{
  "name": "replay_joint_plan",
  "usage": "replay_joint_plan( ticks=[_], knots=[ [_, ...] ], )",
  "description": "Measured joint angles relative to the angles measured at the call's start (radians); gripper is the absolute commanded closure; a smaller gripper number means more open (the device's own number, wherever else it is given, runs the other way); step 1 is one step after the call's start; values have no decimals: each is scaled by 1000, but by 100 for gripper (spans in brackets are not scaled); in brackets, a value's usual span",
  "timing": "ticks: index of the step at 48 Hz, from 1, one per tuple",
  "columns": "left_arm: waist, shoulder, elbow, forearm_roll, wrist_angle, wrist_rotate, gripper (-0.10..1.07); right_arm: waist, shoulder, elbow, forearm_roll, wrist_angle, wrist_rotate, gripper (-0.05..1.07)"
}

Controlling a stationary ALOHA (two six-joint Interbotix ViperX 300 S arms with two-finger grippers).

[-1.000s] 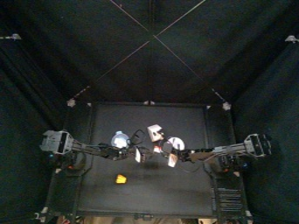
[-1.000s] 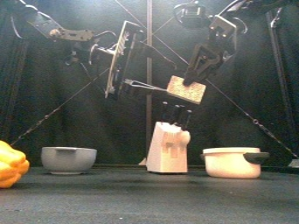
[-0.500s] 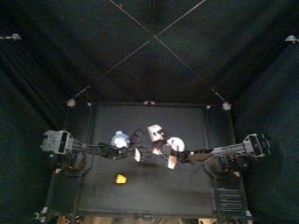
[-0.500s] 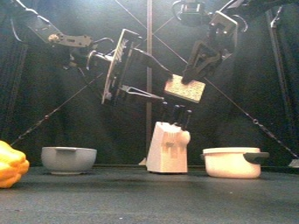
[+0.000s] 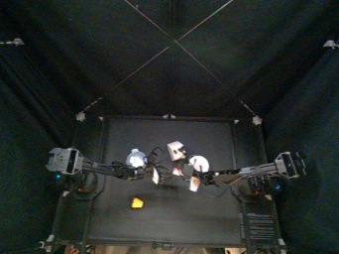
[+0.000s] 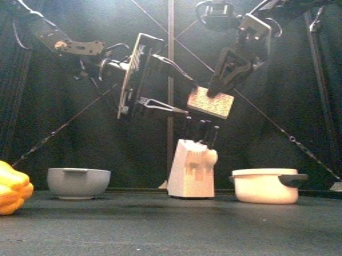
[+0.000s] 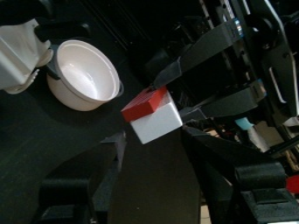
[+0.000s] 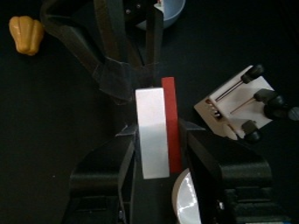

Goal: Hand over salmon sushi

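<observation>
The salmon sushi (image 6: 209, 102), a white rice block with a red-orange strip, hangs high above the table in my right gripper (image 6: 211, 98), which is shut on it. The right wrist view shows the block (image 8: 152, 131) pinched between that gripper's jaws (image 8: 155, 144). My left gripper (image 6: 171, 92) is open right beside it, one finger (image 6: 163, 106) reaching under the sushi. In the left wrist view the sushi (image 7: 153, 118) sits between my left gripper's spread jaws (image 7: 158, 162), not touched by them. From above, the sushi (image 5: 193, 183) is at mid-table.
On the table stand a white knife block (image 6: 194, 168), a white pot (image 6: 265, 186) at the right, a grey bowl (image 6: 78, 182) at the left and a yellow piece (image 6: 11, 188) at the far left. A blue-and-white round thing (image 5: 137, 157) lies under the left arm.
My left gripper has tilted a little and its lower finger has dropped closer under the sushi. The right gripper with the sushi has barely moved.
</observation>
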Motion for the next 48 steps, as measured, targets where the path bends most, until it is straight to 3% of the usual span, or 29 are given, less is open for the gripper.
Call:
replay_joint_plan(
  ticks=[14, 37, 48],
  knots=[
    [0, 6, 0, -9, -3, -67, 10, 0, 14, -8, -8, 0, 0, 38],
    [2, 20, -6, -9, -21, -74, 11, 11, 23, -15, -20, 0, 0, 38],
    [2, 25, -9, -9, -21, -77, 20, 11, 26, -15, -31, 0, 0, 38]
  ],
)
